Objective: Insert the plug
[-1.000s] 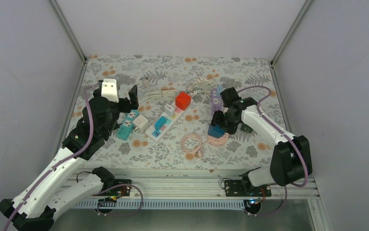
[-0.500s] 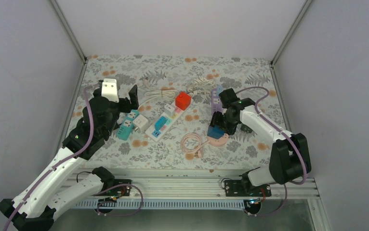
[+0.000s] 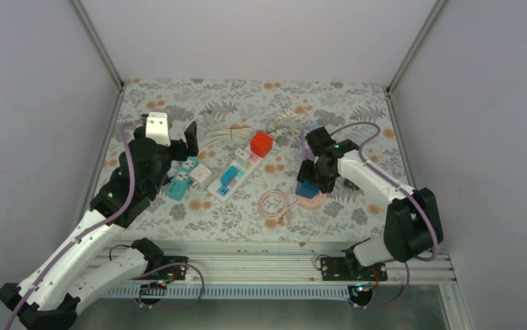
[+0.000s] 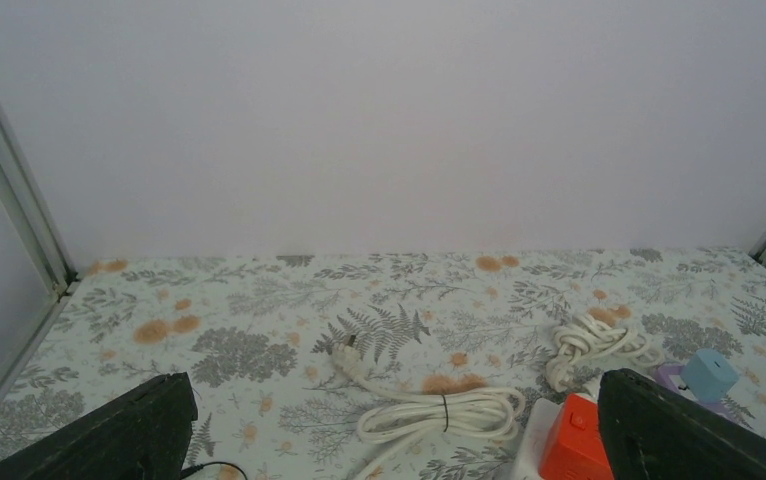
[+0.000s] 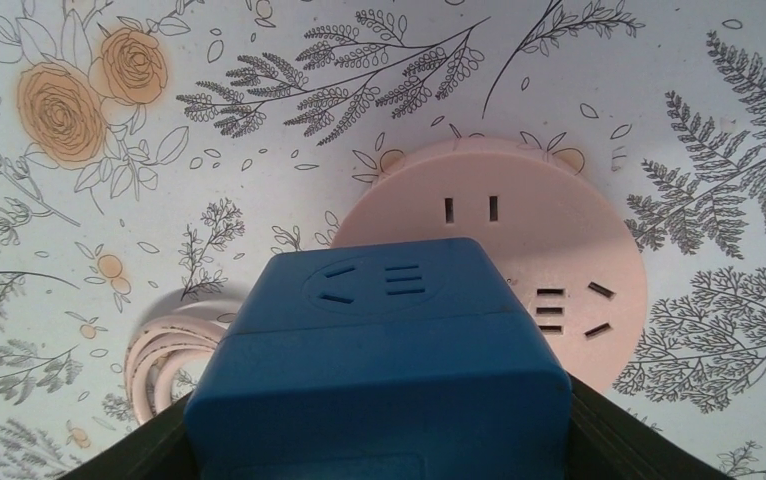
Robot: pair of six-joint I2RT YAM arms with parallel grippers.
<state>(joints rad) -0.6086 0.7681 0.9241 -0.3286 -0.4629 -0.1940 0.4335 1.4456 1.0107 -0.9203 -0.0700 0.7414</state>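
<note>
Plug [image 5: 379,370] | right end effector [image 3: 309,181] is clamping it over socket [image 5: 519,250] | left end effector [image 4: 399,432] is gaping | advice: squaring plug to slots [image 5: 470,208], pressing straight

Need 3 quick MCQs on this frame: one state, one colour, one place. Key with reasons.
1. The left claw is:
A) open and empty
B) shut and empty
C) shut on a pen

2. The cube at the far end of the white power strip is:
A) green
B) red
C) yellow

3. The blue plug is:
A) in the left claw
B) lying on the power strip
C) in the right claw, at the pink socket

Key: 1 A, its fingers stand wide apart with nothing between them. 2 B, it is plainly red in the top view. 3 C, the right wrist view shows it gripped in front of the socket.
</note>
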